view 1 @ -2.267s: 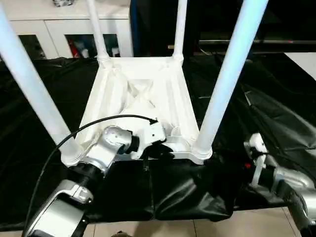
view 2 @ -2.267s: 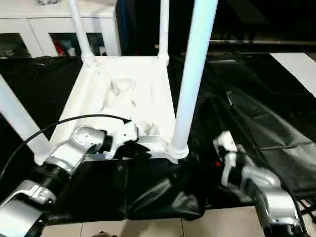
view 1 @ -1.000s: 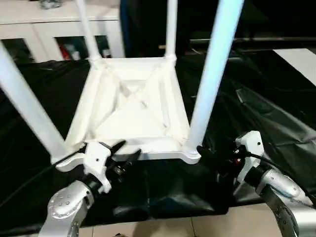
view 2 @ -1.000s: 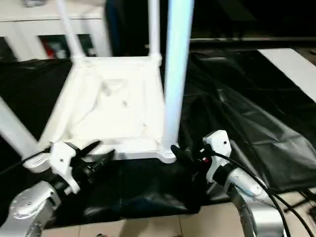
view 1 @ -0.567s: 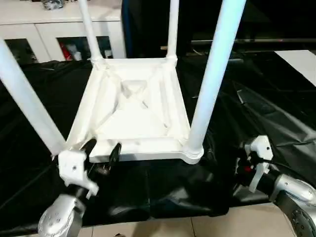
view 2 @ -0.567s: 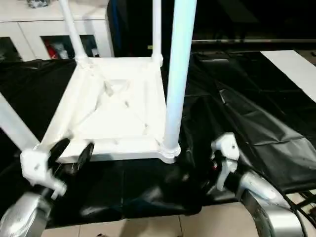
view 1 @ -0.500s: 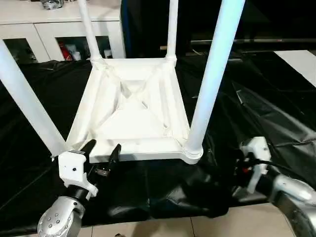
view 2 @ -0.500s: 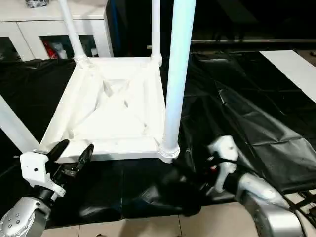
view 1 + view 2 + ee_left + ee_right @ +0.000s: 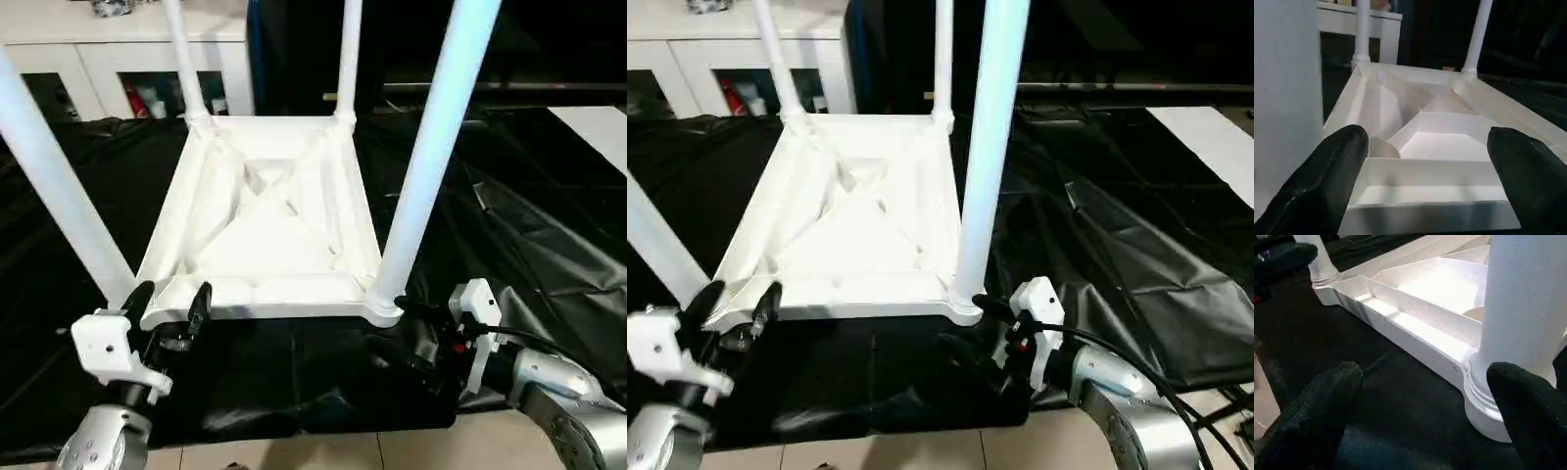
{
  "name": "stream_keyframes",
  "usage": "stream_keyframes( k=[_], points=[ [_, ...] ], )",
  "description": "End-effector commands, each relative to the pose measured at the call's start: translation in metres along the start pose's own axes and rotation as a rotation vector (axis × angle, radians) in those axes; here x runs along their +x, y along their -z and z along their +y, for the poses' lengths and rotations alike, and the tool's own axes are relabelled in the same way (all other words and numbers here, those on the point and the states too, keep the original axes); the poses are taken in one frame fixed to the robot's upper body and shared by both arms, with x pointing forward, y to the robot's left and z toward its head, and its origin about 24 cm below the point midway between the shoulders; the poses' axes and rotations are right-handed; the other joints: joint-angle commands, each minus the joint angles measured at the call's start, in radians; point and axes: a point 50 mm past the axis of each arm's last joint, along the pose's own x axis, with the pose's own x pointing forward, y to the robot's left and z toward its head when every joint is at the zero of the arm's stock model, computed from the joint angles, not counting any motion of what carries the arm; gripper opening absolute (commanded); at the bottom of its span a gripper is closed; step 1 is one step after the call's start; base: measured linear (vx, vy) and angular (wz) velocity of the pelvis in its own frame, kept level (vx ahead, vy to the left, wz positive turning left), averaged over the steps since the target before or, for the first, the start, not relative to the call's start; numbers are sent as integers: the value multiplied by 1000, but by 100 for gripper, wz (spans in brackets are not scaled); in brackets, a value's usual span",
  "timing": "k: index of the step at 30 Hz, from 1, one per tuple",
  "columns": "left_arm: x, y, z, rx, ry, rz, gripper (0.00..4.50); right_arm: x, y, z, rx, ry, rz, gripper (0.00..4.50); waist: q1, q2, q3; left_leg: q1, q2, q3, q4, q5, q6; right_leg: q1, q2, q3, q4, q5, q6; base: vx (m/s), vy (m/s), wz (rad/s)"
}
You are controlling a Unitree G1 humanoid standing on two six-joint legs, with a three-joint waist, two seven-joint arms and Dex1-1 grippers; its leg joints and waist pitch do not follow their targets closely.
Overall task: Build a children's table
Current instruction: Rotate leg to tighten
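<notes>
Nearest the robot, at the front edge of the black cloth-covered work table [image 9: 549, 225], both grippers hang with their jaws spread wide and nothing between them. Its left gripper [image 9: 168, 300] sits just before the near rim of the upturned tabletop [image 9: 265, 211], close to the near-left leg [image 9: 54, 181]; its right gripper [image 9: 397, 333] hovers low beside the foot of the near-right leg [image 9: 431, 157], apart from it as far as I can see. Further back, the tabletop lies ribbed side up on the cloth, with all four legs standing in their corner sockets; the far-left leg [image 9: 184, 59] rises before a white cabinet [image 9: 118, 49], the far-right leg before a dark background.

To my eye the building looks nearly done, and what remains is probably seating the legs firmly or turning the table over. For either, I'd want each gripper to close squarely around a leg low down near its socket, both moving together, so the plastic doesn't twist or slide on the slippery cloth.
</notes>
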Motion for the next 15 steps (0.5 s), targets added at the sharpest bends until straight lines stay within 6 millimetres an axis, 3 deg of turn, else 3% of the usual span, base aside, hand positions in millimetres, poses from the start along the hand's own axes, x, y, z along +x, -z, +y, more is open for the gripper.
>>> stream_keyframes(
  k=[1, 5, 7, 9, 11, 13, 14, 15],
  points=[
    [-8, 15, 20, -1, -96, 1, 445, 6, -10, 1, -20, -9, -43, 450, 3, -8, -33, 1, 24, -14, -75, -404, 21, 23, -34, 30, -106, -519, -25, 0, 0, 0],
    [-20, 43, 66, -26, -260, 37, 445, 11, -8, 4, -17, -21, -49, 450, 1, -5, -33, 10, 13, -15, -71, -424, 12, 16, -32, 23, -120, -598, 21, 0, 0, 0],
    [-20, 44, 72, -17, -269, 45, 445, 12, -6, 4, -12, -20, -38, 450, 0, -2, -35, 10, 21, -24, -77, -449, -3, 20, -36, 22, -113, -587, 17, 0, 0, 0],
    [-20, 44, 72, -8, -262, 48, 445, 12, -5, 4, -9, -18, -33, 450, 1, 1, -33, 17, 29, -26, -80, -490, -12, 15, -37, 23, -112, -577, -2, 0, 0, 0],
    [-13, 43, 58, 61, -140, 107, 445, 12, -2, -1, -11, 24, -26, 450, 4, 6, -31, 24, 35, -29, -85, -540, -24, 12, -37, 25, -109, -558, -23, 0, 0, 0],
    [-8, 44, 49, 80, -83, 117, 445, 12, 0, -3, -10, 56, -22, 450, 5, 5, -27, 31, 37, -29, -86, -570, -30, 7, -38, 26, -112, -570, -28, 0, 0, 0],
    [-3, 44, 43, 121, -29, 110, 445, 12, 2, -5, -6, 83, -20, 450, 4, 5, -24, 40, 33, -27, -83, -597, -33, 4, -37, 22, -122, -602, -26, 0, 0, 0],
    [-3, 44, 43, 121, -29, 110, 445, 12, 2, -5, -6, 83, -20, 450, 3, 3, -24, 42, 31, -29, -84, -602, -32, 7, -40, 18, -126, -624, -19, 0, 0, 0]
  ],
)
